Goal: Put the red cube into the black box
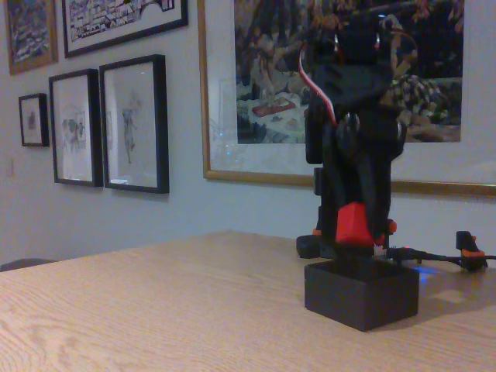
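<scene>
Across the wooden surface (155,310), wide and bare in the foreground, everything that matters sits off to the right of the fixed view. Behind it hangs a wall of framed pictures (132,124), pure backdrop to the action.

Biggest player now: the arm (356,124), tall and black, folds over and points straight down. That posture makes sense, a vertical approach lines the load up with the opening below instead of sweeping in sideways and clipping a wall.

Next, the box (361,293), low and matte black, sits on the surface right under the arm, close in front of the base. Its top is open to the drop.

And the fingers (358,225) are closed on the cube (354,222), gripping it between dark pads, one corner tipped down. The cube hangs just above the box rim, apart from it as far as this low angle shows, though whether it sits dead centre over the opening I cannot tell.

My read: transport looks about done, and the release is what's left. A small drop height should keep the cube from bouncing out.
</scene>
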